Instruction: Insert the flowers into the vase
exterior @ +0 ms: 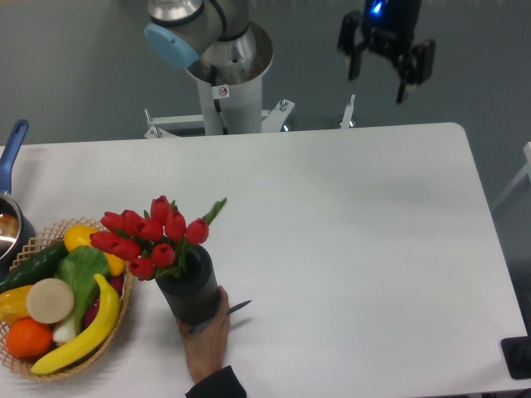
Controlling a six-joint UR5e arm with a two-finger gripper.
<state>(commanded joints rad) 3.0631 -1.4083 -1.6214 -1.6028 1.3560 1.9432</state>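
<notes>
The red tulips (149, 234) with green leaves stand in the mouth of the dark ribbed vase (189, 290) at the front left of the white table (348, 249). A human hand (207, 336) grips the vase from below. My gripper (377, 79) hangs high above the table's far right, well away from the vase. Its two fingers are spread apart and hold nothing.
A woven basket (37, 240) of fruit and vegetables sits at the left edge, touching the tulips' side. A pot with a blue handle (12, 145) is at the far left. The arm's base (224, 79) stands behind the table. A black object (518, 356) is at the front right corner.
</notes>
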